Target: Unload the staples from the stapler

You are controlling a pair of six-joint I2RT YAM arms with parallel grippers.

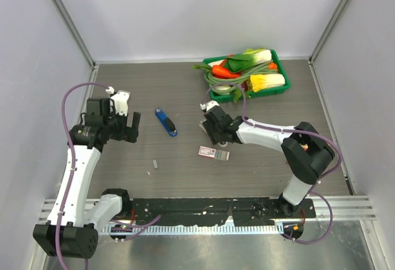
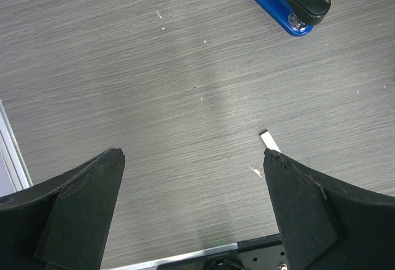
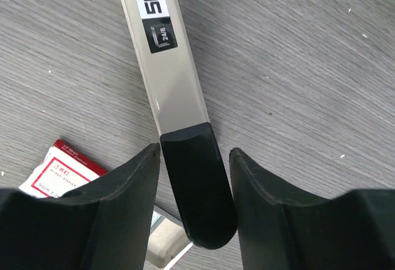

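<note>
The blue stapler (image 1: 165,122) lies shut on the counter (image 1: 259,159) between the arms, and a small sliver that looks like the staples (image 1: 155,164) lies apart from it, nearer the arm bases. The left gripper (image 2: 194,159) hovers wide open over bare counter. The right gripper (image 3: 194,152) has its jaws apart around the black tip of a grey tool (image 3: 166,78), not yet clamped. It should centre that tip, close squarely so the tool cannot swivel, and stay clear of the box (image 3: 58,171) beside it.
</note>
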